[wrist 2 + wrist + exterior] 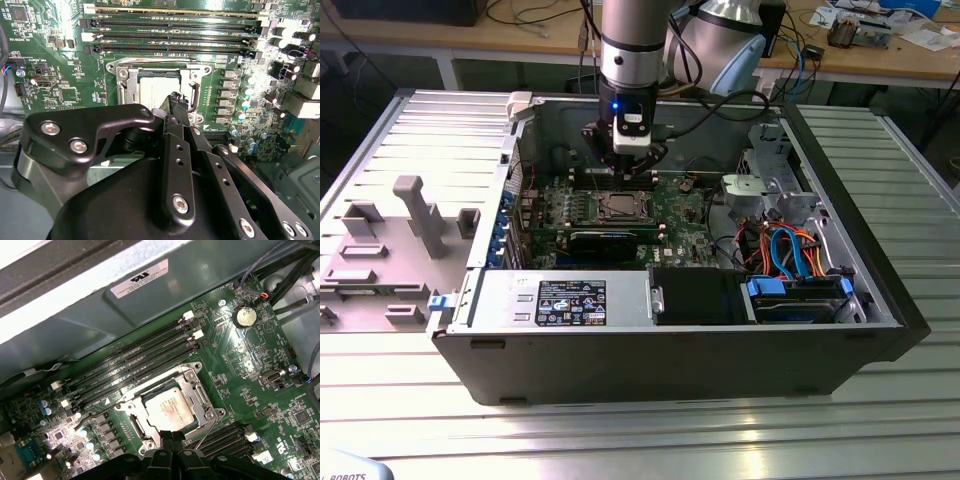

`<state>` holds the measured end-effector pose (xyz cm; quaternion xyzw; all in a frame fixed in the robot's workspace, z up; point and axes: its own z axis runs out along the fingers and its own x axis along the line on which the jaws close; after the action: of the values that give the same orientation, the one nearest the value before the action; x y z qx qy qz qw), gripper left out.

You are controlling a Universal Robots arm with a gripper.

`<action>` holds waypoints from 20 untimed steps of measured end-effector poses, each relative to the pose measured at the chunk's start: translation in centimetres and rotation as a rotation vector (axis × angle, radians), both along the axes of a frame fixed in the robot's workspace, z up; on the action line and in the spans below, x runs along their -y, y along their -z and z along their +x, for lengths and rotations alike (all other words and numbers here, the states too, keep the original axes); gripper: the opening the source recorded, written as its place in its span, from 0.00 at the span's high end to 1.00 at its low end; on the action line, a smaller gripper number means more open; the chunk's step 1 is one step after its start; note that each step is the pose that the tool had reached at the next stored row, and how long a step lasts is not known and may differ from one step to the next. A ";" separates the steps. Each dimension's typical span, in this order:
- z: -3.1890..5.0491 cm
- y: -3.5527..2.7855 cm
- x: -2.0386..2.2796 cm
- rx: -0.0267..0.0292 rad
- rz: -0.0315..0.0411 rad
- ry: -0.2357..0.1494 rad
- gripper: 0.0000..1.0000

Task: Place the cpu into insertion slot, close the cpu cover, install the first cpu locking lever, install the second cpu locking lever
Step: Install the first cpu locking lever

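Observation:
The cpu [170, 409], a square chip with a silver-grey top, lies flat in the insertion slot [620, 208] on the green board. The cpu cover [150, 390], a silvery frame, lies down around it, and the chip shows through its window [156, 90]. One thin wire locking lever [206, 434] slants out from the socket beside my fingertips. Another lever [95, 416] runs along the opposite side. My gripper [172, 436] hovers over the socket's edge in both wrist views, its black fingers [175, 115] shut together with nothing between them. In the exterior view the gripper [625, 172] hangs just above the socket.
Long black memory slots [135, 357] run beside the socket near the case wall [150, 300]. A coin battery [245, 316] sits further along the board. A power supply [570, 300], a drive cage [800, 295] and orange and blue cables [790, 245] fill the case's near side.

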<state>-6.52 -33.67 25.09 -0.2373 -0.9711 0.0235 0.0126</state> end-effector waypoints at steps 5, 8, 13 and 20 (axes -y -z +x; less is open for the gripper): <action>0.00 0.21 0.05 -0.0001 0.0000 0.000 0.89; 0.00 0.94 0.31 0.0000 0.0000 0.000 0.89; 0.00 0.97 0.32 0.0000 0.0000 0.000 0.89; -0.08 1.08 0.35 0.0000 0.0001 -0.040 0.89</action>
<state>-6.61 -34.03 24.01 -0.2178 -0.9756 0.0237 0.0121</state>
